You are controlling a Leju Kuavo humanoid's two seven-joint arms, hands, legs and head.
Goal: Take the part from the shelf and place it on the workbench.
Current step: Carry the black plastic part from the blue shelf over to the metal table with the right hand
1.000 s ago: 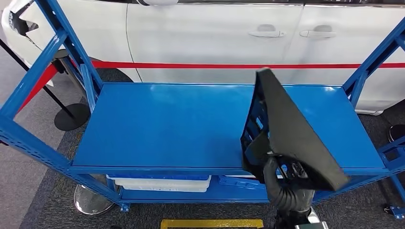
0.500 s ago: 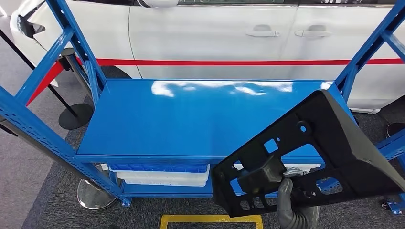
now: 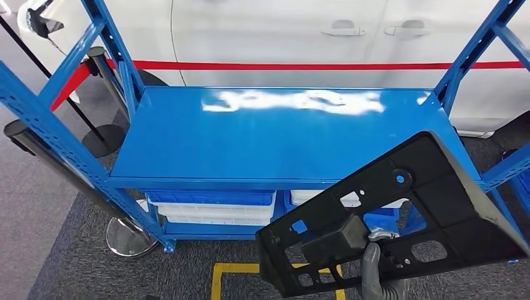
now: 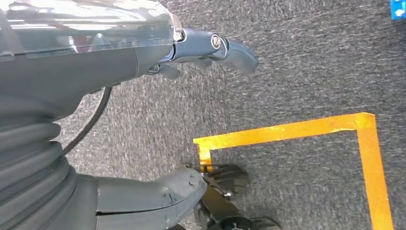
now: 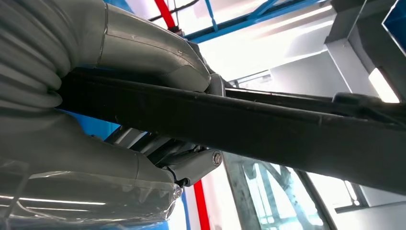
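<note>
1. A white car (image 3: 281, 31) behind a red barrier belt stands behind the shelf.
2. The blue shelf (image 3: 281, 134) has a bare glossy top board. Its uprights rise at the left and right ends. White bins (image 3: 212, 211) sit on the lower level under the front edge.
3. The part (image 3: 400, 219) is a black, roughly rectangular plastic panel with cut-out holes. It is held in the air off the shelf's front right corner, in front of the front edge and clear of the board, tilted with its ribbed inner face toward the head camera.
4. The right hand (image 3: 373, 262) grips the part from below, near its lower middle. The right wrist view sees the part edge-on as a dark bar (image 5: 249, 127), with the thumb (image 5: 158, 57) on one face and the fingers (image 5: 191, 165) on the other; the head view shows the panel's full outline instead.
5. The left hand (image 4: 210, 48) hangs over grey carpet with its fingers apart and holds nothing. The left wrist view also shows a corner of yellow floor tape (image 4: 364, 129); the head view shows tape (image 3: 237, 269) before the shelf.
</note>
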